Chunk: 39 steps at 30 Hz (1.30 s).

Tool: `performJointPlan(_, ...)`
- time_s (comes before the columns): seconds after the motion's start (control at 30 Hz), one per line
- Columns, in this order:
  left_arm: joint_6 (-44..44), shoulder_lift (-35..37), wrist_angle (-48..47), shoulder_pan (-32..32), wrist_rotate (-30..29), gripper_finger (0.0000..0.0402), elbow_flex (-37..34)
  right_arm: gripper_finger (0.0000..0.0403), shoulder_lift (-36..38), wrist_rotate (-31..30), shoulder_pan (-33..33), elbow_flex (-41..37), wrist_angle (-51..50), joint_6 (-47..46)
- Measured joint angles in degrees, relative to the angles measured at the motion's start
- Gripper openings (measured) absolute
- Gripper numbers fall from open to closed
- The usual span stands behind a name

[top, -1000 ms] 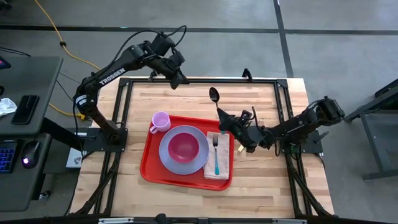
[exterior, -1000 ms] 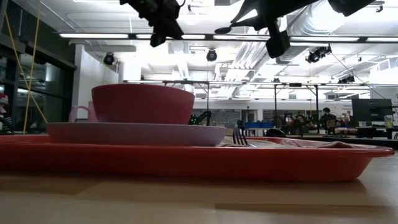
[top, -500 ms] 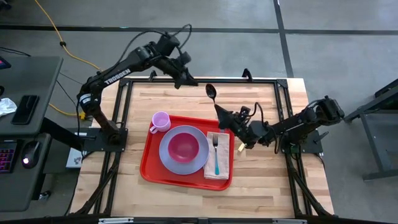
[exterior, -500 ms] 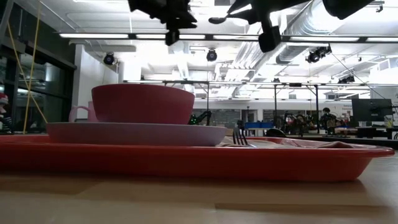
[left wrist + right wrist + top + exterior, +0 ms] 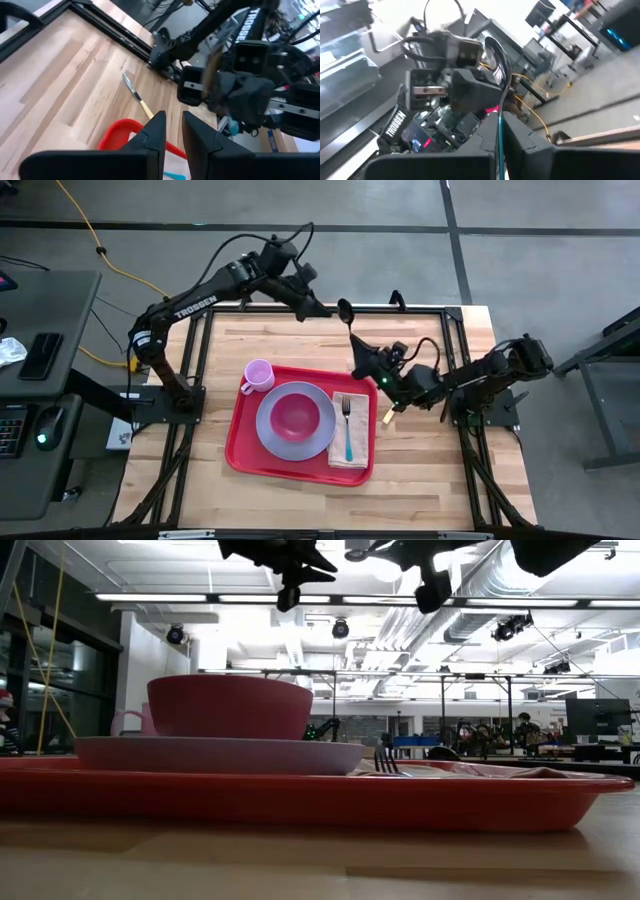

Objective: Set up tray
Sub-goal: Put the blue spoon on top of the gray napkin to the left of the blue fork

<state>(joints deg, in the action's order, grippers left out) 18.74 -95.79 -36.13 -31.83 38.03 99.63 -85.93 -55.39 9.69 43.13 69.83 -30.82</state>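
My right gripper (image 5: 362, 366) hovers beyond the far right corner of the red tray (image 5: 240, 452), shut on a spoon (image 5: 350, 330) with a dark bowl (image 5: 495, 47). My left gripper (image 5: 322, 312) hangs above the table's far edge, just left of the spoon's bowl. Its fingers stand a little apart (image 5: 174, 125) with nothing between them. On the tray rest a lavender plate (image 5: 268, 438) carrying a magenta bowl (image 5: 296, 415), a pink cup (image 5: 259, 374), and a napkin (image 5: 354, 455) with a teal-handled fork (image 5: 347, 430). My right gripper pinches the spoon's thin teal handle (image 5: 500, 131) between its two fingers. The spoon sticks out past the fingertips, slanting up toward the table's far edge with its bowl foremost. It is lifted clear of the table and the tray.
A knife (image 5: 135, 92) with a yellowish handle (image 5: 388, 417) lies on the wooden table just right of the tray, under my right arm. A black frame (image 5: 200, 330) runs around the tabletop. Bare wood shows at the far left and along the near edge.
My left gripper has gone toward the table's right along the far edge, closing on the spoon's bowl, and has turned. My right gripper has risen and gone toward the far edge, tipping up, so the spoon's bowl now stands farther back.
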Motion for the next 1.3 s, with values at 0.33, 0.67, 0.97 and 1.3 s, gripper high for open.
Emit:
performJointPlan(0.33,5.8,0.0,7.7,0.0,0.5,0.0092,0.0,0.0000,0.0,1.8,-0.4,0.0,1.8,2.7)
performJointPlan(0.67,8.2,0.0,9.7,0.4,2.3,0.0092,0.0,0.0000,0.0,5.4,-3.8,0.0,2.5,2.6)
performJointPlan(0.97,8.7,0.0,9.2,0.4,2.8,0.0092,0.0,0.0000,0.0,6.3,-4.8,0.0,4.2,4.4)
performJointPlan(1.3,8.3,0.0,7.2,-1.5,5.6,0.0092,0.0,0.0000,0.1,5.8,-4.9,0.0,4.6,5.4)
